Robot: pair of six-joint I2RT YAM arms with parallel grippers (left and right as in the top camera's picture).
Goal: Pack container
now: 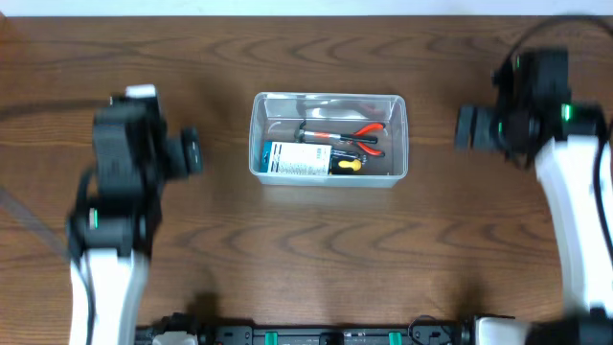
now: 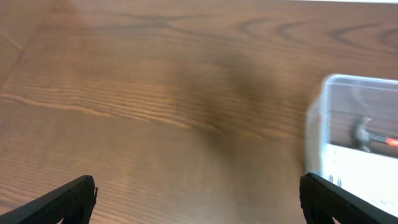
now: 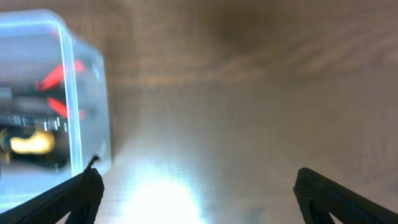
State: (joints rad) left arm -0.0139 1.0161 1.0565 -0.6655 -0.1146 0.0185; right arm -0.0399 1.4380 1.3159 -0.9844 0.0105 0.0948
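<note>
Left claw and right claw, both wide apart and empty, either side of the container

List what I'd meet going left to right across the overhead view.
left hand → container, with the blue-and-white box at its left end → right hand. The tools inside the container overlap one another and the box, so they are left out of the order.

Container sits mid-table, nearer the far edge. In it, a box lies left-front, pliers right and behind. Left arm stands off its left side, right arm off its right, both well apart.
</note>
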